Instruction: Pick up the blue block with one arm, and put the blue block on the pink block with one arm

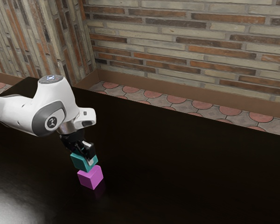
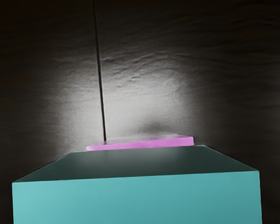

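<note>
Placement stage, shown from the side and from my hand. My gripper [image 1: 85,151] is closed on the blue block [image 1: 83,162], one black finger on each of two opposite faces, holding it from above. The block sits directly over the pink block [image 1: 90,178], which stands on the dark table [image 1: 186,158]. In the exterior view the two blocks are touching or very nearly so, and I cannot tell which. The blue one appears turned a little against the pink one and offset slightly toward the exterior view's left.

In the wrist view the blue block [image 2: 140,198] lies just under my hand, and a thin strip of the pink block [image 2: 141,143] shows past its far edge. I take that strip as a sign the overlap is not complete.

To do this step well, I judge three things matter:
- Nudge the blue block until it covers the pink top evenly.
- Lower straight down until the faces meet flat — no sideways push, since the pink block is free to slide.
- Open the fingers only once the load rests fully, then lift vertically so neither finger drags the stack.
</note>
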